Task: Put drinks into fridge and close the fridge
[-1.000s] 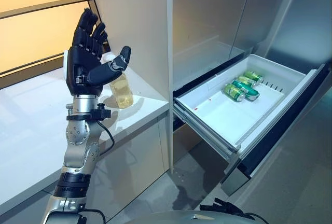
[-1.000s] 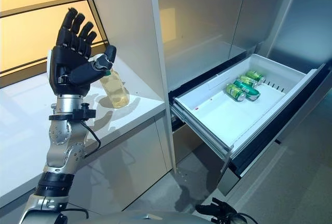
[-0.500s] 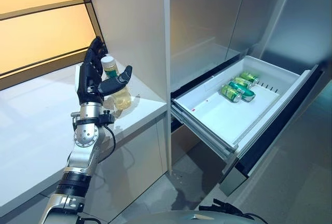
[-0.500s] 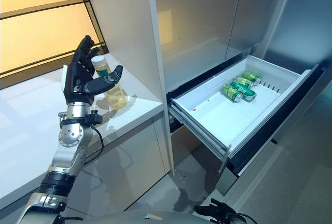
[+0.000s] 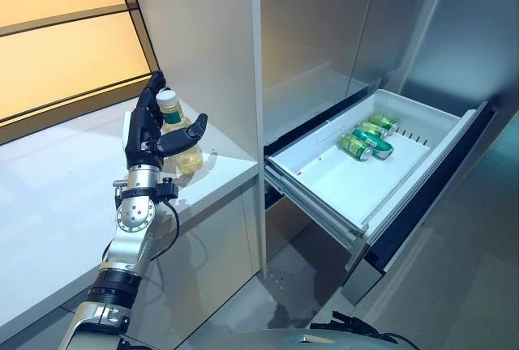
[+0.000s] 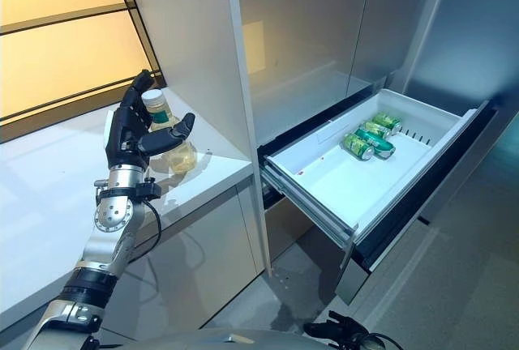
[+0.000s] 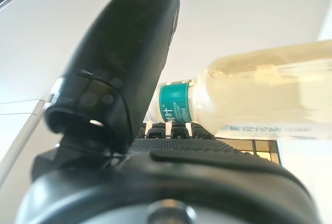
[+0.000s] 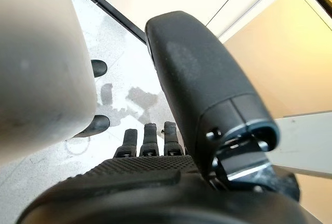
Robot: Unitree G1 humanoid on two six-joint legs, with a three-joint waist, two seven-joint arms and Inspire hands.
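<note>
Your left hand (image 5: 147, 133) stood upright at the bottle (image 5: 182, 137) on the white counter (image 5: 57, 196), fingers straight behind it and thumb reaching across its front, opened wide around it. Whether the fingers touched the plastic could not be told from the head views; the left wrist view showed the bottle (image 7: 249, 92) lying just past the thumb, with no curl round it.

The bottle was clear plastic, filled with pale yellow drink, with a teal band at the neck and a light cap. It stood upright near the counter's corner, beside the tall white panel (image 5: 212, 42).

To your right the fridge (image 5: 324, 34) had its drawer (image 5: 357, 184) pulled out. Its white tub held four green cans (image 5: 362, 135) lying on their sides, close together toward the far end; the rest of the tub showed bare white floor.

Your right hand (image 8: 155, 182) appeared in its own wrist view and at the bottom edge of the head views, fingers relaxed and straight, thumb out, holding nothing, over a grey speckled floor (image 8: 119, 53).
</note>
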